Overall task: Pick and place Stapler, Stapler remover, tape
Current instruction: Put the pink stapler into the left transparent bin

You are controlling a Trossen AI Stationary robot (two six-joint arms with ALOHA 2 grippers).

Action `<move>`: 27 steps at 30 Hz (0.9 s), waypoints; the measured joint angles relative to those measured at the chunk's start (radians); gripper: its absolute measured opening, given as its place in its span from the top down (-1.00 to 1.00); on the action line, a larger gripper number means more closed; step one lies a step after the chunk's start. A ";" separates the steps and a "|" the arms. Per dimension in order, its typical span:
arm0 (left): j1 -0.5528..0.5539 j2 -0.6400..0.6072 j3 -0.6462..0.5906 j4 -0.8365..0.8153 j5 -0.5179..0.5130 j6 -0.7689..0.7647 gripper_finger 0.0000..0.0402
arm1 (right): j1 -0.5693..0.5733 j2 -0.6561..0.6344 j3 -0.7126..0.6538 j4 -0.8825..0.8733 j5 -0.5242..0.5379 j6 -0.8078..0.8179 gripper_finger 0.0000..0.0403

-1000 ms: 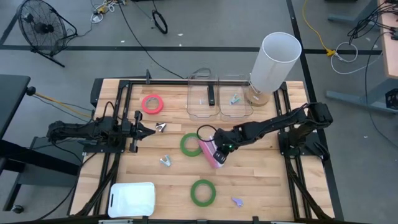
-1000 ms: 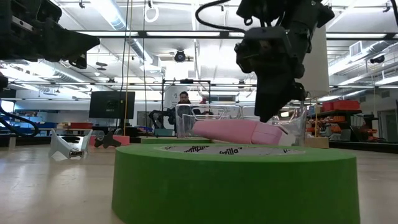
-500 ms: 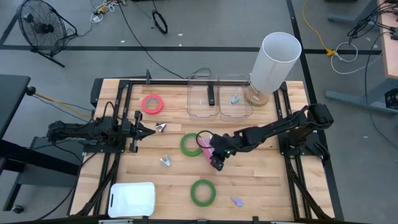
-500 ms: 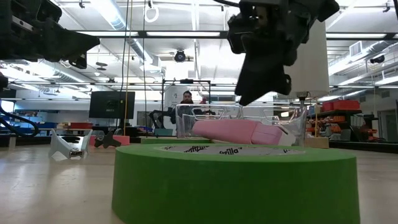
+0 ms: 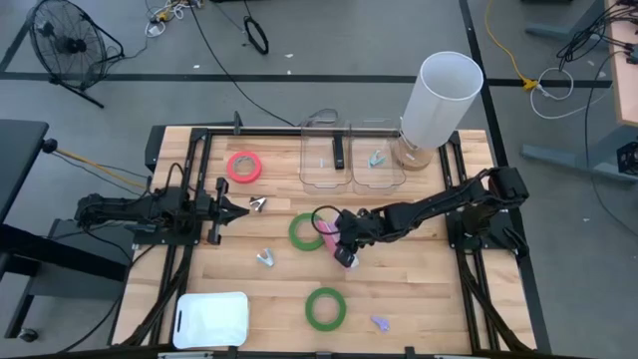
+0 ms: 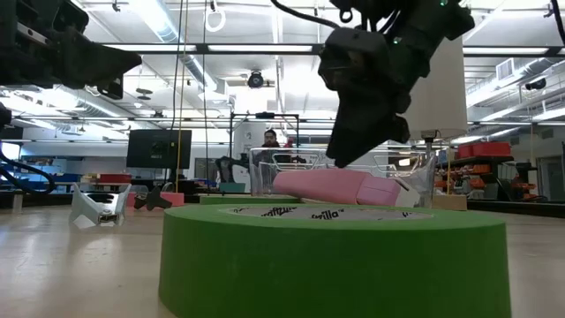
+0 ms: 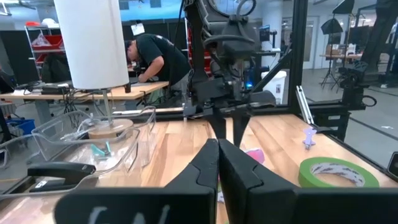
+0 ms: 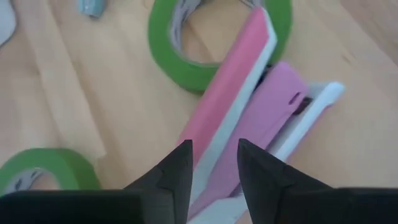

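High view: right gripper [image 5: 342,242] over pink stapler [image 5: 339,249] mid-table, fingers slightly parted, gripping nothing; stapler end overlaps green tape roll [image 5: 305,230]. Left gripper [image 5: 237,207] waits at left, fingers together. Bare wood toward front edge

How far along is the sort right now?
Far from done: one dark item and one teal item lie in the clear bins. In hand: the right gripper, fingers open, hovers over the pink stapler without gripping it. Left: the stapler, two green tape rolls, the pink-red roll, two small silver pieces, a small purple piece and the white board. The left gripper waits, shut.
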 joint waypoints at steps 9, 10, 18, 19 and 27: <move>0.000 0.000 0.000 -0.006 0.000 0.000 0.92 | -0.026 0.000 0.000 -0.095 0.048 0.008 0.21; 0.000 0.000 0.000 -0.007 0.000 0.000 0.92 | -0.026 0.000 0.000 -0.089 0.049 0.008 0.19; 0.000 0.000 0.000 -0.008 0.000 -0.001 0.92 | -0.026 0.004 0.000 -0.114 0.058 0.035 0.13; 0.000 0.000 0.000 -0.007 0.000 -0.001 0.92 | -0.025 0.004 0.000 -0.114 0.066 0.034 0.13; 0.000 0.000 0.000 -0.008 0.000 -0.002 0.92 | -0.025 0.034 -0.001 -0.116 0.070 0.042 0.15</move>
